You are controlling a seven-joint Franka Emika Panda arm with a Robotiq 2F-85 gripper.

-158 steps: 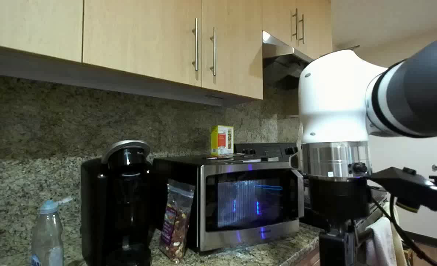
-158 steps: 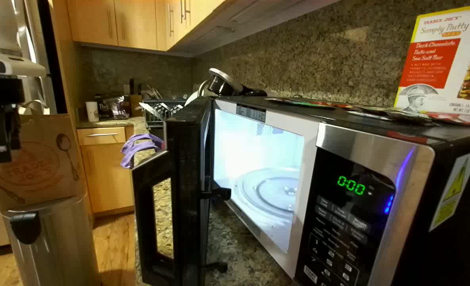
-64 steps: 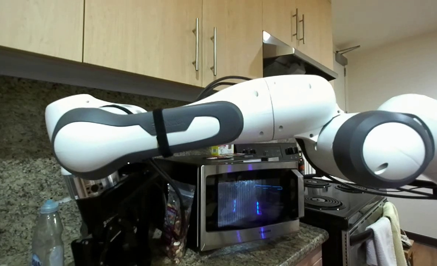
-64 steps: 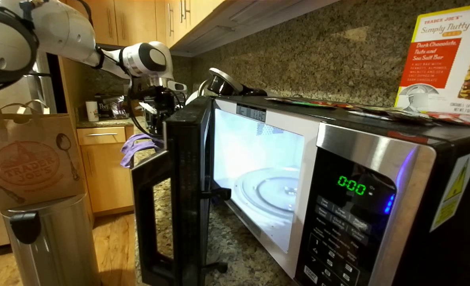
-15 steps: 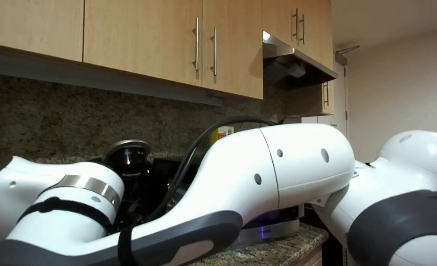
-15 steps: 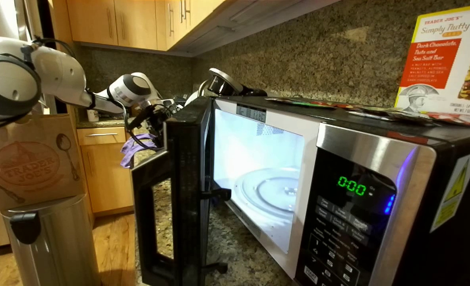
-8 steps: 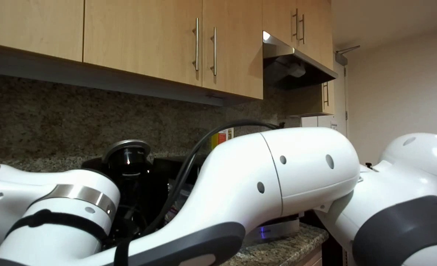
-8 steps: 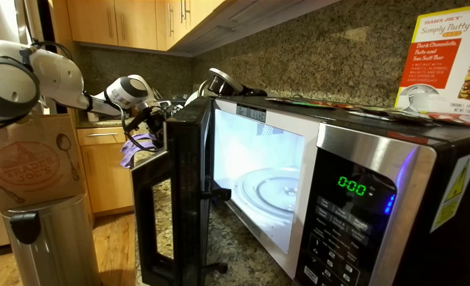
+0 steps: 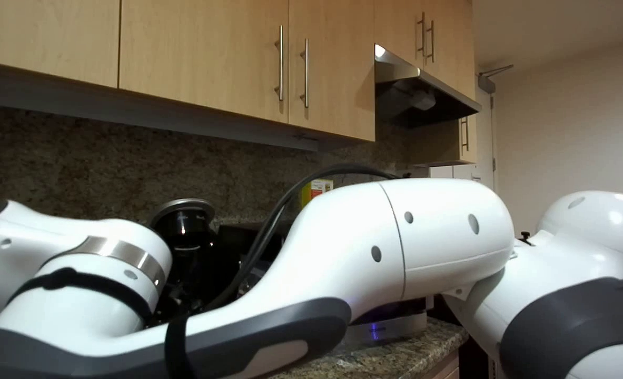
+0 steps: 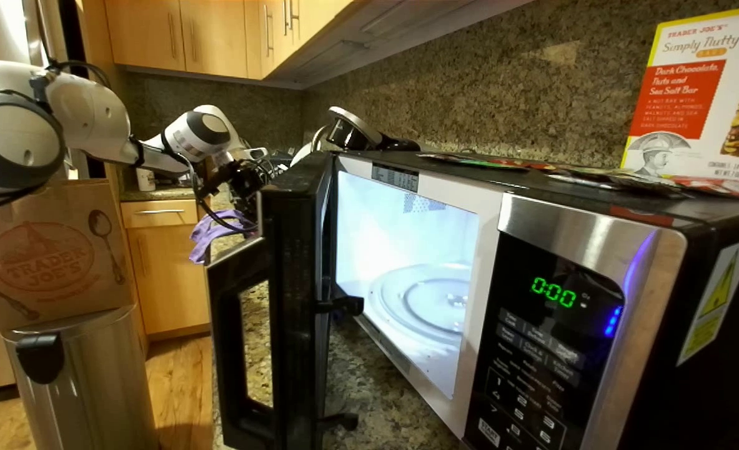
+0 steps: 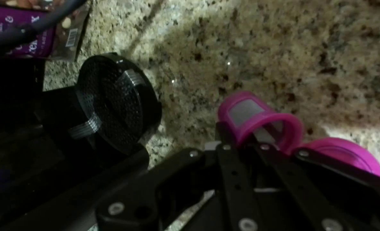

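Note:
A pink cup with grey mesh windows (image 11: 244,110) lies tilted at my fingertips in the wrist view, its open end facing right. My gripper (image 11: 239,136) is shut on the cup's wall, one finger outside it and one inside the mouth. Whether the cup touches the counter I cannot tell. Beside it, partly covered by my right finger linkage, is a pink round lid (image 11: 344,154). In an exterior view the gripper (image 10: 244,184) shows small and dark behind the microwave door; elsewhere the arm (image 9: 353,242) hides it.
Left of the cup stands a black round part with a perforated face (image 11: 119,96), near a nut-mix bag (image 11: 32,45). The coffee maker (image 9: 182,223) is behind my arm. The microwave door (image 10: 294,312) stands open; a purple cloth (image 10: 216,231) hangs near the arm.
Over the last seconds the arm came down over the counter by the coffee maker. In the last half second its wrist has risen slightly. The microwave and its door have not moved.

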